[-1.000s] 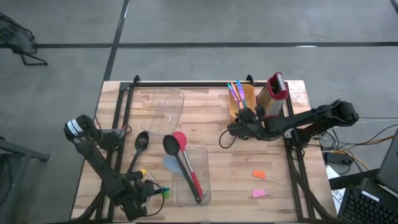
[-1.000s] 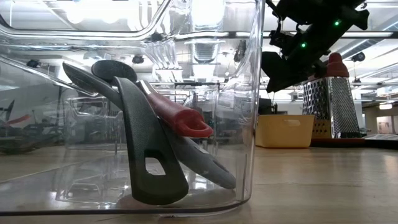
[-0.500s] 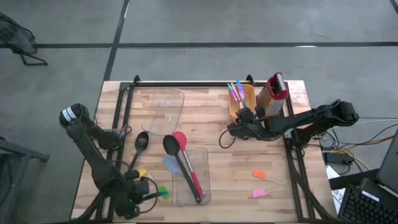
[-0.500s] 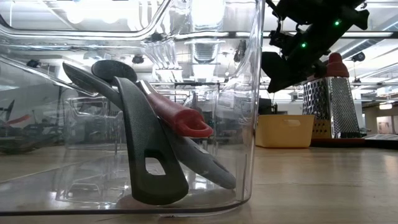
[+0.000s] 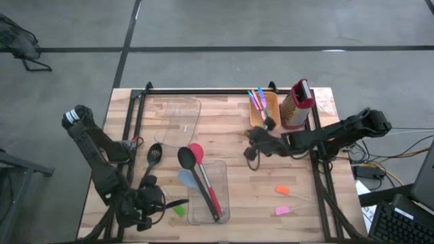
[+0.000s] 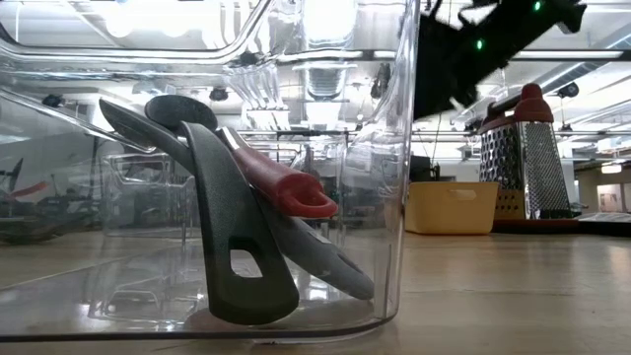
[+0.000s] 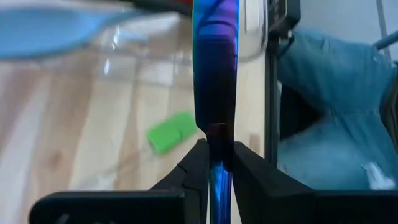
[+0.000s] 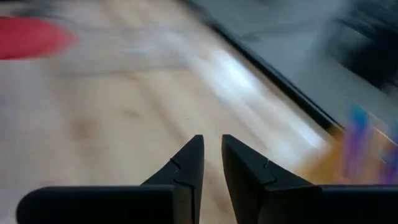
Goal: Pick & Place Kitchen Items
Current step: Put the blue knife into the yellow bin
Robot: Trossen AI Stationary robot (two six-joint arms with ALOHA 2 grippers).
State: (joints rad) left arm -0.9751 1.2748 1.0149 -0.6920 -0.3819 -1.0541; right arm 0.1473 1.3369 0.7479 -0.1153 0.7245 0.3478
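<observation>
1. Two arms have shifted in the last second. The left arm has swung its upper joints outward, and the left pincer (image 5: 152,202) now sits at the near-left corner of the desk (image 5: 258,176), just beside the clear bin (image 5: 226,193).
2. The left pincer is clamped on a thin blue-purple stick (image 7: 214,74), which runs straight out from between its fingers (the wrist view leaves no doubt).
3. A green chunk (image 5: 178,211) lies loose on the desk just beside that pincer, not gripped.
4. The right pincer (image 5: 252,150) has backed away from the yellow bin (image 5: 274,102) toward mid-desk. Its fingers are drawn nearly together with nothing between them.
5. The other coloured sticks (image 5: 257,98) still stand in the yellow bin.
6. The red spoon (image 5: 196,150), black spoon (image 5: 186,158) and light-blue spoon (image 5: 184,178) lie in the clear bin, heads poking over its rim. The slotted turner (image 5: 154,154) rests on the desk outside it.
7. An orange chunk (image 5: 282,190) and a pink chunk (image 5: 282,211) wait on the right side.
8. Judgement: the left arm has a stick in hand and needs a drop-off. The right arm looks to have come away empty (likely heading for the chunks).
</observation>
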